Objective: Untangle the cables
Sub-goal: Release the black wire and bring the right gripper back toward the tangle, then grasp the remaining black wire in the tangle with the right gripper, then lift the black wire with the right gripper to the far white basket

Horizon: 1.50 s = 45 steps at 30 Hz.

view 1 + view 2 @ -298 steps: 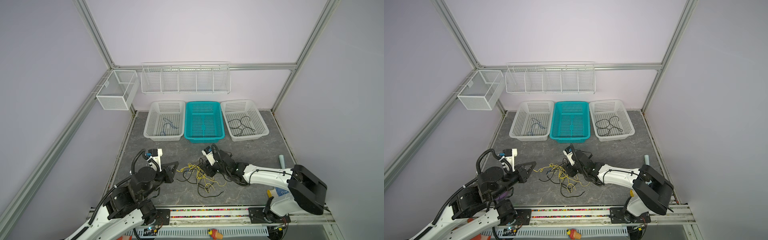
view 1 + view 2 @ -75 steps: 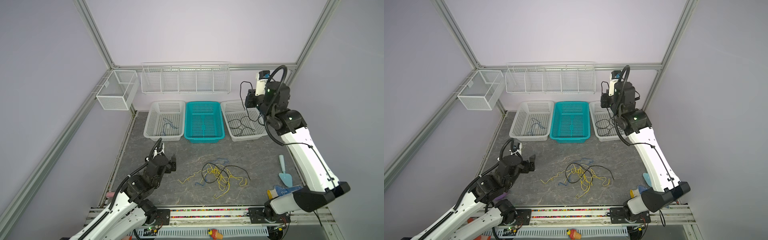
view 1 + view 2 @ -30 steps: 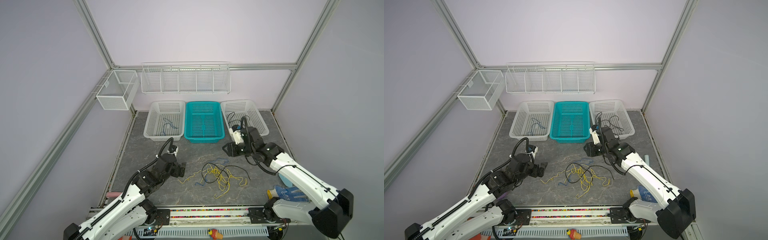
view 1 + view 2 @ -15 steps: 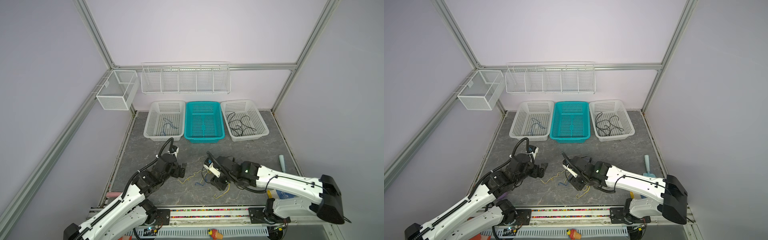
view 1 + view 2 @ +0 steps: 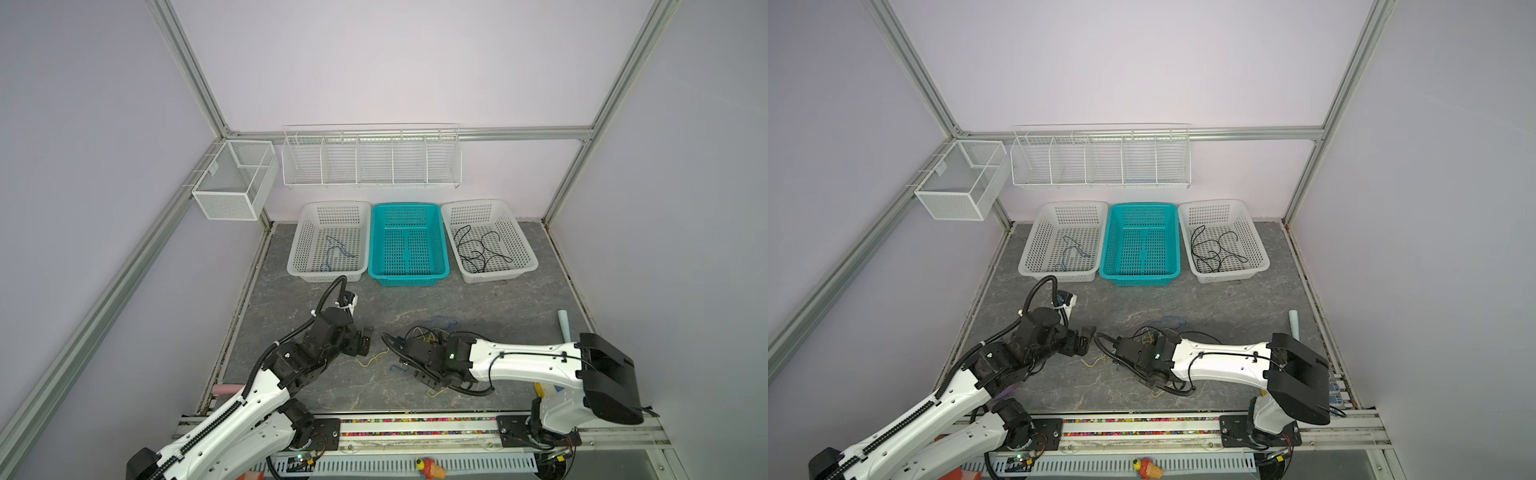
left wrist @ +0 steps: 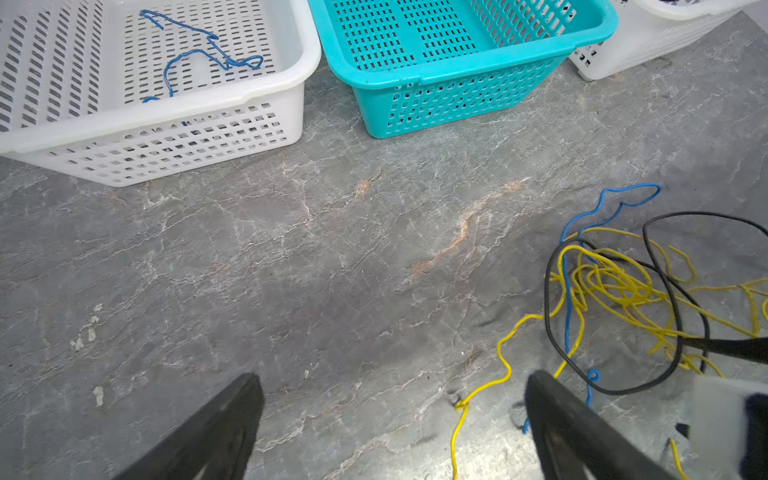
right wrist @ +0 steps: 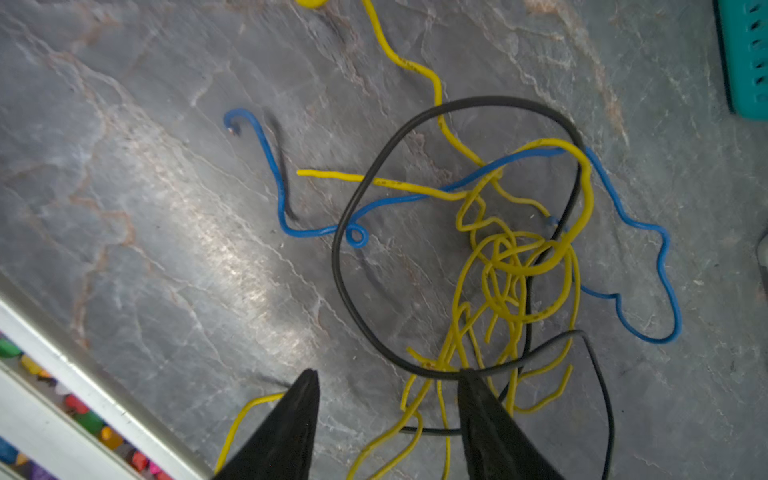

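step: picking next strand. right gripper over cable tangle, in front of teal basket; jaws part spread, pinching nothing. left gripper wide apart, empty, beside tangle. next, probably: pinch black cable loop, lift it free.

Left arm: rises from its base at 7 o'clock in both top views, forearm stretched toward 2 o'clock.
Left gripper: jaws spread wide and empty, pointing toward 3 o'clock.
Right arm: lies low from its base at 4 o'clock, forearm reaching toward 9 o'clock.
Right gripper: jaws partly apart, tipped downward.
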Motion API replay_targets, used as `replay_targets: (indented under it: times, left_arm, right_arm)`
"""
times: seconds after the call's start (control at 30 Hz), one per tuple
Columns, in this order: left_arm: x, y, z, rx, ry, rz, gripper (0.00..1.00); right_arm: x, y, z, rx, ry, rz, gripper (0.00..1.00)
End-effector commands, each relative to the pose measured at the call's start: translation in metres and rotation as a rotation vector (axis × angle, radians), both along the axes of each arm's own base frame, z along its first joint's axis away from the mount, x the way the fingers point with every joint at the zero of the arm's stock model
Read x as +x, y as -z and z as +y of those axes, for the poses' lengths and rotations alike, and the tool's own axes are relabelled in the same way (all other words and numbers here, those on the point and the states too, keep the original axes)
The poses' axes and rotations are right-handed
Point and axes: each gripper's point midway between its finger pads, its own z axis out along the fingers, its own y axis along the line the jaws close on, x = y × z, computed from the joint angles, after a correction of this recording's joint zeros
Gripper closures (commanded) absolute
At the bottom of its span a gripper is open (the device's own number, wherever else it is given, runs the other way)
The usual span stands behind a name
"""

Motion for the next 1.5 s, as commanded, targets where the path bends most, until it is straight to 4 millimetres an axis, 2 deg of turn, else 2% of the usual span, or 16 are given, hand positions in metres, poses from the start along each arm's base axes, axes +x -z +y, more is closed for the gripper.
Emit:
replay_targets:
  times: [0.0,0.33,0.43,0.57,0.73,0.83,0.9,1.0,1.2,1.47]
  left_arm:
    - [0.001,-0.013,0.0,-0.005,0.009,-0.021,0.01]
    - [0.001,-0.012,0.0,-0.003,0.008,-0.019,0.01]
    - [0.001,-0.012,0.001,0.0,0.007,-0.019,0.01]
    - [0.001,-0.011,0.001,0.001,0.005,-0.018,0.01]
    - [0.001,-0.011,0.001,0.004,0.003,-0.016,0.01]
    - [0.001,-0.01,0.001,0.005,0.003,-0.015,0.01]
    - [0.002,-0.01,0.001,0.005,0.003,-0.015,0.01]
    - [0.002,-0.01,0.001,0.005,0.003,-0.015,0.01]
    - [0.002,-0.01,0.001,0.005,0.003,-0.014,0.01]
    - [0.002,-0.008,0.0,0.01,0.004,-0.008,0.01]
  right_arm:
    - [0.007,-0.001,0.008,-0.016,-0.036,-0.052,0.44]
    - [0.004,0.023,0.021,-0.025,-0.071,-0.013,0.51]
    - [0.007,0.026,0.023,-0.036,-0.077,-0.029,0.63]
    - [0.011,0.02,0.025,-0.019,-0.076,-0.05,0.78]
    - [0.012,0.008,0.029,0.031,-0.082,-0.06,0.92]
    - [0.012,-0.003,0.031,0.071,-0.085,-0.061,0.93]
    - [0.012,-0.016,0.032,0.111,-0.086,-0.07,0.93]
    - [0.014,-0.046,0.036,0.21,-0.082,-0.09,0.93]
    - [0.022,-0.126,0.036,0.462,-0.05,-0.14,0.93]
    - [0.033,-0.233,0.025,0.757,-0.028,-0.205,0.93]
